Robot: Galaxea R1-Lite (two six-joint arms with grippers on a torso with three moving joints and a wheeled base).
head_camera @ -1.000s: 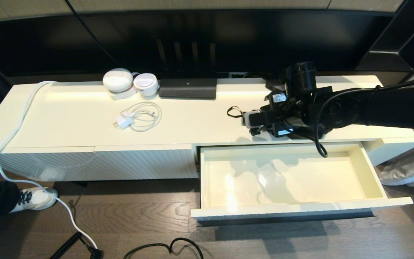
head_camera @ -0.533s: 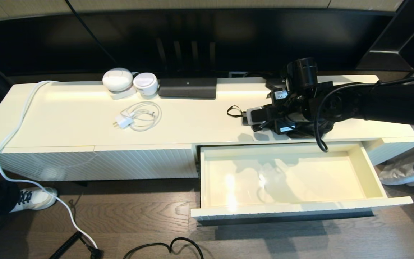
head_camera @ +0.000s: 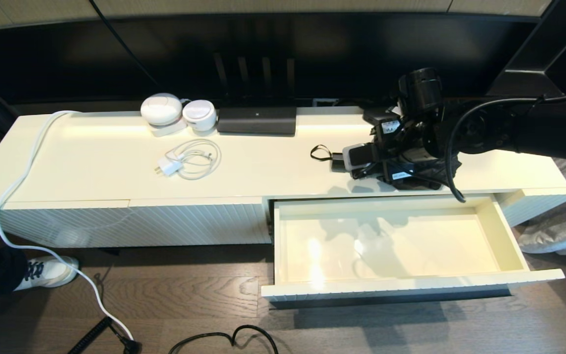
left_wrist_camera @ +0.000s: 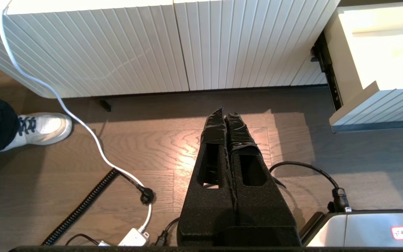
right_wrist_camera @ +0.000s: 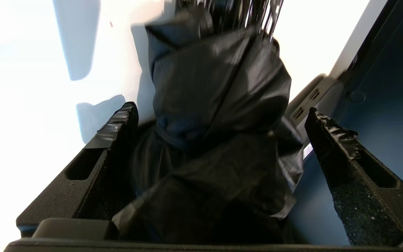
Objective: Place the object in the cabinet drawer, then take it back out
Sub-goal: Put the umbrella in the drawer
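The object, a black folding umbrella (head_camera: 336,160), lies on the cabinet top just behind the open drawer, its thin loop (head_camera: 319,152) pointing left. My right gripper (head_camera: 395,158) hovers over it and hides most of the fabric in the head view. In the right wrist view the open right gripper (right_wrist_camera: 219,120) straddles the wrinkled umbrella (right_wrist_camera: 219,105), with a gap beside one finger. The cabinet drawer (head_camera: 391,284) is pulled out and its cream inside holds nothing. My left gripper (left_wrist_camera: 224,113) is shut and empty, parked high over the wooden floor.
On the cabinet top sit two white round devices (head_camera: 161,109), a flat black box (head_camera: 256,120) and a coiled white charger cable (head_camera: 189,160). A white power cord (head_camera: 17,187) runs down to the floor. A person's shoe (head_camera: 47,271) stands at the left.
My right arm has risen and drifted right and back over the umbrella, jaws staying open. The umbrella's handle and loop have not moved.
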